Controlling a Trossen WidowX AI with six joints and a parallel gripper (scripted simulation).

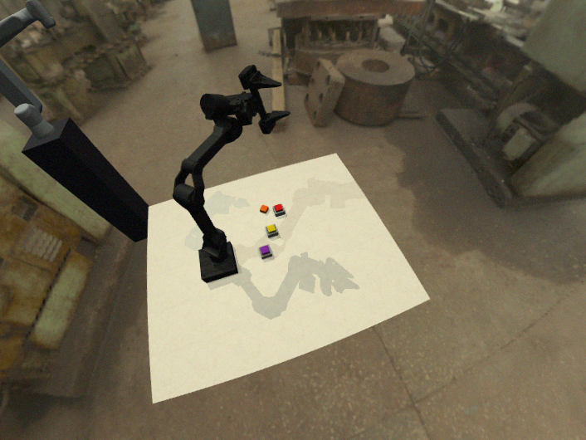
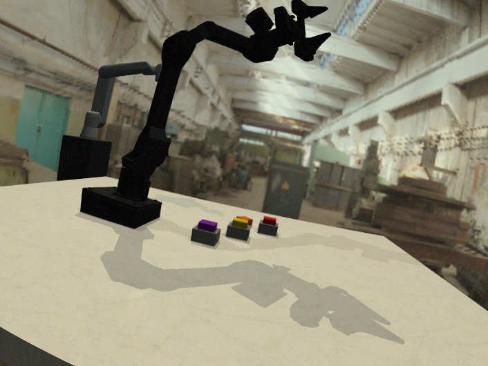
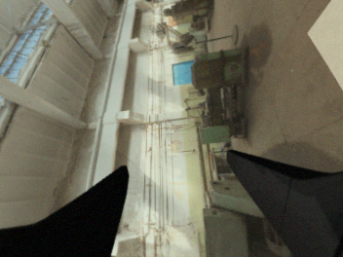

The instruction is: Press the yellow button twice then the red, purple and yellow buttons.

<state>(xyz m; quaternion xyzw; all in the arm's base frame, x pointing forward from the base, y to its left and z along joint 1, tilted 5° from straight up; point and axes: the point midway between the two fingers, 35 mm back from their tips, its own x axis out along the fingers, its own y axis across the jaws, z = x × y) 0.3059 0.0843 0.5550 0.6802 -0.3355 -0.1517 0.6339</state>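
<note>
The yellow button (image 1: 271, 227) (image 2: 240, 222) sits on a dark grey base, between the other two buttons. The red button (image 1: 278, 207) (image 2: 269, 219) is on its far side from the purple one. The purple button (image 1: 264, 249) (image 2: 207, 225) is the one nearest the arm's base in the exterior view. All three caps stand up above their bases. My gripper (image 1: 285, 99) (image 2: 328, 21) (image 3: 178, 163) is open and empty, raised high above the table and pointing sideways, far from every button. The wrist view shows both fingers apart, and no button.
An orange block (image 1: 264, 208) (image 2: 247, 219) lies close beside the red button, behind the yellow one in the exterior view. The pale table top (image 1: 207, 340) (image 2: 59, 252) carries the arm's base and its shadows. A grey arm on a black pedestal (image 1: 90, 175) (image 2: 83, 157) stands beyond the table's edge.
</note>
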